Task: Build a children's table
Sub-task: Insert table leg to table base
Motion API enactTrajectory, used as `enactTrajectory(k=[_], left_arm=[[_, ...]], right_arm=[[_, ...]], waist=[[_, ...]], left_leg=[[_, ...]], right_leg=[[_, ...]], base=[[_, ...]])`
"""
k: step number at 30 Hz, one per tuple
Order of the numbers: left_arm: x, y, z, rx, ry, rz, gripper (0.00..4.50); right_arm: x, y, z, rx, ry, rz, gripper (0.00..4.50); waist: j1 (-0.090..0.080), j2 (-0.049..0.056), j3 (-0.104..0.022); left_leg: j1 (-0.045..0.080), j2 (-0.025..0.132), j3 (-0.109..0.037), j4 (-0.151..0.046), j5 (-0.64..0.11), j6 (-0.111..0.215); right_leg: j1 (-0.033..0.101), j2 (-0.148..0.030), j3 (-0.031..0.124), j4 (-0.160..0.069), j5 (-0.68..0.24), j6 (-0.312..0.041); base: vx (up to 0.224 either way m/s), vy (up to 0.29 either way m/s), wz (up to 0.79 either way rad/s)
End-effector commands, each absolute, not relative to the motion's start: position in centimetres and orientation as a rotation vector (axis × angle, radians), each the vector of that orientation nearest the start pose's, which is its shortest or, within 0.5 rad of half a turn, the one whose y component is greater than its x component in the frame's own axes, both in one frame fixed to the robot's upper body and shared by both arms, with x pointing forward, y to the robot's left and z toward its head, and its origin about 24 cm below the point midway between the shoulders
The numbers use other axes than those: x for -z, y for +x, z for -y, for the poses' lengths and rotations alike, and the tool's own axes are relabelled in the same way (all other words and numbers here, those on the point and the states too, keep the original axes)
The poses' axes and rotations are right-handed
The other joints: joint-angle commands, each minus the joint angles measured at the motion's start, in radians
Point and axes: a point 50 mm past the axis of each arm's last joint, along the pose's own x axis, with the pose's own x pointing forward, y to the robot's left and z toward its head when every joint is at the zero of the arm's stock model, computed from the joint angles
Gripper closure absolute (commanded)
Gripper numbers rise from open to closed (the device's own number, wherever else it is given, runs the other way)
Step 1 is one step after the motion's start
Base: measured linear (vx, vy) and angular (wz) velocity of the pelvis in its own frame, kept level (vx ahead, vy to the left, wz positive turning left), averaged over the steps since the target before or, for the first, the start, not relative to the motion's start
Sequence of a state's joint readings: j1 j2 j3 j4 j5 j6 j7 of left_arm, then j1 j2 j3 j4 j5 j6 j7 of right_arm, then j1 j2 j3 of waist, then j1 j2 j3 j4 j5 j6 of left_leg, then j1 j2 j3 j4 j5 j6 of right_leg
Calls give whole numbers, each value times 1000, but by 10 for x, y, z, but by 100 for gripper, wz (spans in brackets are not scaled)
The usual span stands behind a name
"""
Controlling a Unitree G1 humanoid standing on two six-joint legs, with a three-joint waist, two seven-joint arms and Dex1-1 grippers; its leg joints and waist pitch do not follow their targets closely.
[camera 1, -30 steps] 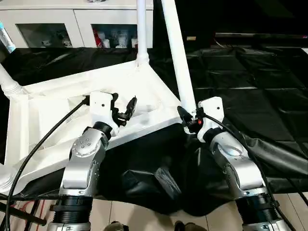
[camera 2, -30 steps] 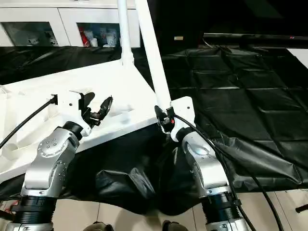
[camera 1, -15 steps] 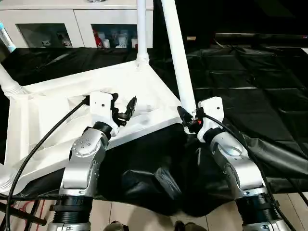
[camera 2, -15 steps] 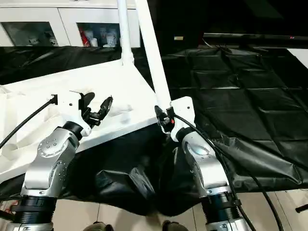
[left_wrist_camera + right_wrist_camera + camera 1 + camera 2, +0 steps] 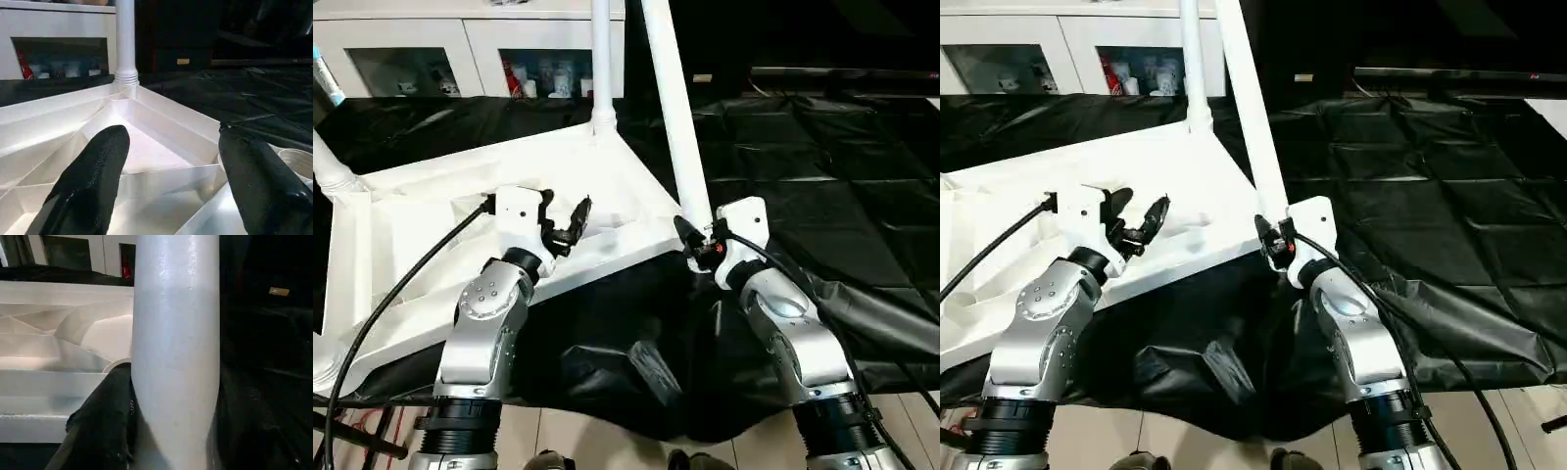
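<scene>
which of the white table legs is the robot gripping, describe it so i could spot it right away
Find the white plastic tabletop lying underside up on the black sheet. At its near corner, a long white tube leg leans up and away, clamped near its base by the right gripper. Unlike the upright leg already seated in the far corner socket, it leans.

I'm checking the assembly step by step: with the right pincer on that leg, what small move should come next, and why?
Probably press the leg down into the near corner socket. The right pincer is closed on its lower end right at the tabletop's corner, and the leg leans rather than standing straight like the far leg. The left pincer hovers open over the ribbed underside, free to steady it.
</scene>
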State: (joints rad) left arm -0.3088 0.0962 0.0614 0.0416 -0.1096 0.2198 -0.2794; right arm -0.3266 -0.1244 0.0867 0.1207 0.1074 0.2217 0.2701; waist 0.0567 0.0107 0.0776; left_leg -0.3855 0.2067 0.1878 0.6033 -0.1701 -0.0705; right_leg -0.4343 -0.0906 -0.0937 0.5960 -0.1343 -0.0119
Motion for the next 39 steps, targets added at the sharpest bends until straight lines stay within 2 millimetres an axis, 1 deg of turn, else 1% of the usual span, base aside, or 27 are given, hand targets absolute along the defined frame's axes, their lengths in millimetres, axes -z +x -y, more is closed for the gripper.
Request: enactTrajectory(k=[1, 12, 21, 30, 39], left_arm=[[-101, 308, -143, 309, -5, 55, 114], [-101, 308, -143, 309, -5, 55, 114], [-101, 308, -143, 309, -5, 55, 114], [-101, 308, -143, 309, -5, 55, 114], [-101, 308, -143, 309, -5, 55, 114]], right_arm=[[-82, 309, 119, -421, -50, -26, 263], [-82, 309, 119, -421, -50, -26, 263], [-82, 309, 119, -421, -50, -26, 263], [-82, 309, 119, -421, -50, -26, 263], [-82, 309, 119, -421, -50, -26, 263]], waist=[[1, 0, -95], [1, 0, -96], [1, 1, -95], [1, 1, -96], [1, 0, -96]], left_leg=[[11, 11, -7, -59, -209, 45], [10, 10, -7, -59, -204, 46], [12, 11, -7, -60, -212, 44], [11, 11, -7, -60, -206, 45], [11, 10, -7, -59, -209, 44]], right_leg=[[67, -34, 42, -70, -286, -123], [68, -34, 42, -69, -279, -125], [66, -34, 42, -71, -290, -124], [67, -35, 42, -70, -279, -127], [67, -35, 42, -70, -289, -122]], base=[[0, 0, 0], [0, 0, 0], [0, 0, 0], [0, 0, 0], [0, 0, 0]])
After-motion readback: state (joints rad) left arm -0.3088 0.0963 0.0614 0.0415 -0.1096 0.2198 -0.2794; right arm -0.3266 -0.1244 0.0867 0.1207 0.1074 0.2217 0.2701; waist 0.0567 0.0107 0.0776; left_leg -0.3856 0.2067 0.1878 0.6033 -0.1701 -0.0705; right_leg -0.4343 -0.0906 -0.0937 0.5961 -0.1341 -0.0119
